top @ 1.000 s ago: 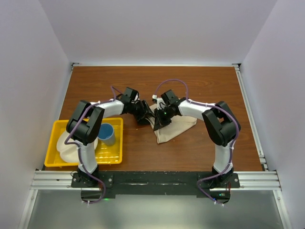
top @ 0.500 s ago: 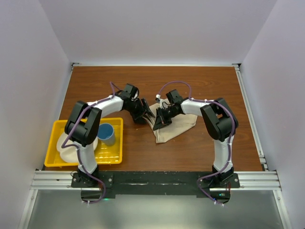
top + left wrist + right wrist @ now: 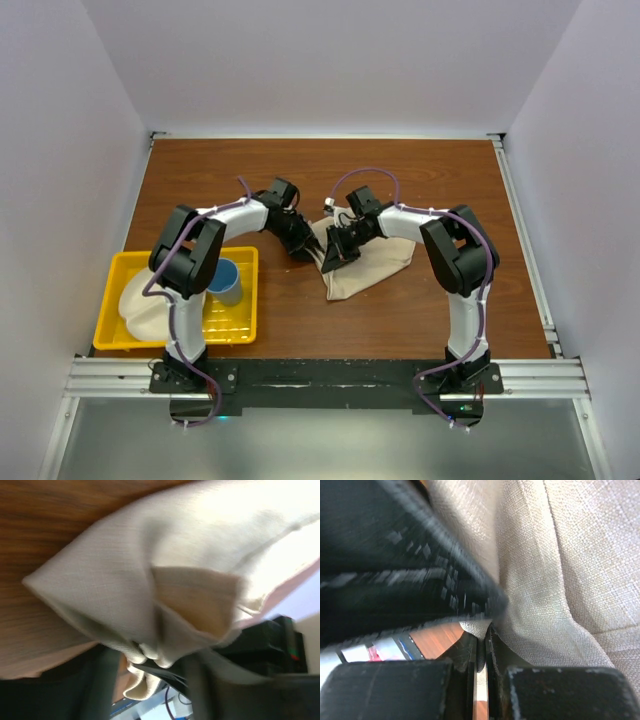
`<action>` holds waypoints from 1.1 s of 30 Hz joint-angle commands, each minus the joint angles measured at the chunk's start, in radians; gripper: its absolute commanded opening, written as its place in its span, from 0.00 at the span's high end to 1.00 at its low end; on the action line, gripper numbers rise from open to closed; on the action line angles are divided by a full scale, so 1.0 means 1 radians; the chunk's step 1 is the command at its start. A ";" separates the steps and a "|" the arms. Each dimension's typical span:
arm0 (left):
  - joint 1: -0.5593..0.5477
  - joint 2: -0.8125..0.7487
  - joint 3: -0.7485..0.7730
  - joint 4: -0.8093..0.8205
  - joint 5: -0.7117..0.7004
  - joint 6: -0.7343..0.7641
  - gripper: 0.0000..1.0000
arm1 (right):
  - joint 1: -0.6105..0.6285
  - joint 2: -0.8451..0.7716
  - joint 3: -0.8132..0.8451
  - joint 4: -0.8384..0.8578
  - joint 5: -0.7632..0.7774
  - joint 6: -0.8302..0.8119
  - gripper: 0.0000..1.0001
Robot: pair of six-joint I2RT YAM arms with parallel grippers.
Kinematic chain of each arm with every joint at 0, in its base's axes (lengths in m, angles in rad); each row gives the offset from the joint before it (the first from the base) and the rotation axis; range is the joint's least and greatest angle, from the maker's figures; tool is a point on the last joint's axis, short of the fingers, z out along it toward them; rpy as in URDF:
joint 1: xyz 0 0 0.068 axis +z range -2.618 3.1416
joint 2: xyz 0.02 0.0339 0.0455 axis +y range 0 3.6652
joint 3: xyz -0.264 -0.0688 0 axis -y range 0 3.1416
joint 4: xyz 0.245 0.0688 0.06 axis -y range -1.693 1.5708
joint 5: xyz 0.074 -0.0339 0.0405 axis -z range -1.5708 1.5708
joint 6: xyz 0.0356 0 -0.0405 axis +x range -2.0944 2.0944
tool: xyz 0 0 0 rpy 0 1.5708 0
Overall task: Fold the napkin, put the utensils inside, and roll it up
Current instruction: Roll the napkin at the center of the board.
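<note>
Two arms, the left arm (image 3: 225, 220) and the right arm (image 3: 430, 225), both white-shelled with black joints, reach in over a brown wood-grain desk (image 3: 420, 180) and meet near its middle. Between them we see the napkin (image 3: 375, 262), a plain beige woven cloth. It lies in a rough, creased triangle on the desk, with its wide part out to the right and its bunched left end under the two wrists.

At the left sits a yellow plastic tray (image 3: 240, 330) with a ribbed floor. It holds a white plate (image 3: 140, 305) and a small round blue cup (image 3: 225, 280).

The left end effector (image 3: 303, 247) is at the napkin's left corner. In its wrist view we see the dark fingers (image 3: 102, 680) spread, one on each side of a hanging gather of cloth and not closed on it.

The right end effector (image 3: 332, 255) is just beside it, on the same bunched end. Its black fingers (image 3: 530, 690) are pressed together, and a hemmed fold of the coarse weave runs down into the seam between them, so it is pinching the napkin.
</note>
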 commanded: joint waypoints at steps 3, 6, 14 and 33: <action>0.002 0.057 0.018 -0.062 -0.082 -0.049 0.75 | 0.034 -0.007 0.039 -0.115 0.202 -0.111 1.00; 0.002 0.061 0.015 -0.103 -0.098 -0.046 0.91 | 0.067 -0.019 0.068 -0.161 0.259 -0.151 0.93; 0.001 0.079 0.036 -0.247 -0.062 -0.039 1.00 | 0.190 -0.115 0.058 -0.148 0.495 -0.151 0.54; 0.005 0.102 0.056 -0.300 0.036 -0.044 1.00 | 0.442 -0.113 -0.069 0.029 1.100 -0.066 0.64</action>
